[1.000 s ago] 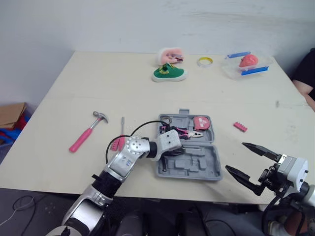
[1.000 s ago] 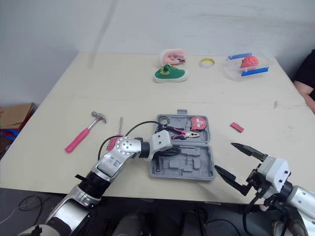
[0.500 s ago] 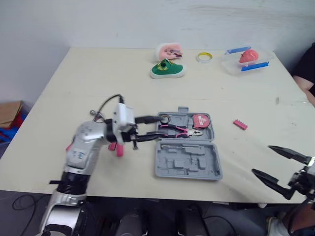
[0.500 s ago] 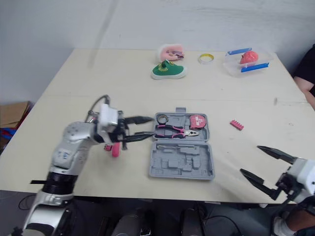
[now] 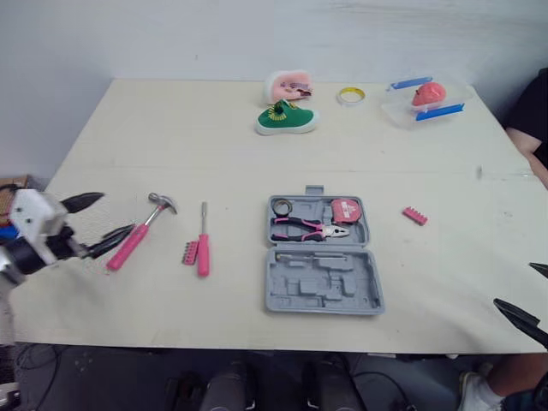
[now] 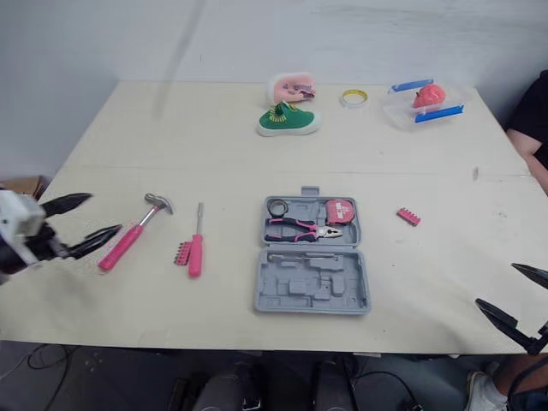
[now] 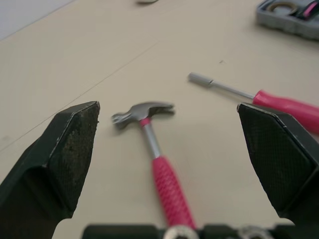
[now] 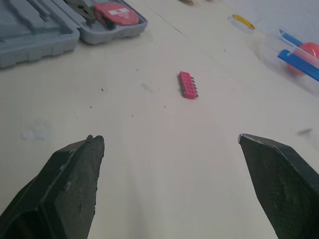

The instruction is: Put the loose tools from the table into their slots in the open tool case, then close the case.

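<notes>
Swinging away from the case, our left gripper has crossed the table in the last second: it was over the pliers then, and now hangs at the far left edge, fingers spread wide and holding nothing. Its wrist view looks straight down the pink-handled hammer, which lies between the open fingers but apart from them.

Just right of the hammer lie a strip of bits and, touching or nearly touching it, the pink-handled screwdriver, both loose on the table.

Further right the grey case lies open and flat. We see the pliers seated in the far half beside the red tape measure; the near half's moulded slots look unfilled.

Right of the case a second strip of bits lies well apart from it. Our right gripper has pulled back to the near right corner, also open and empty.

We judge the pliers done and the hammer next. That leaves four loose pieces before the lid can come down, so the task is well short of halfway.
</notes>
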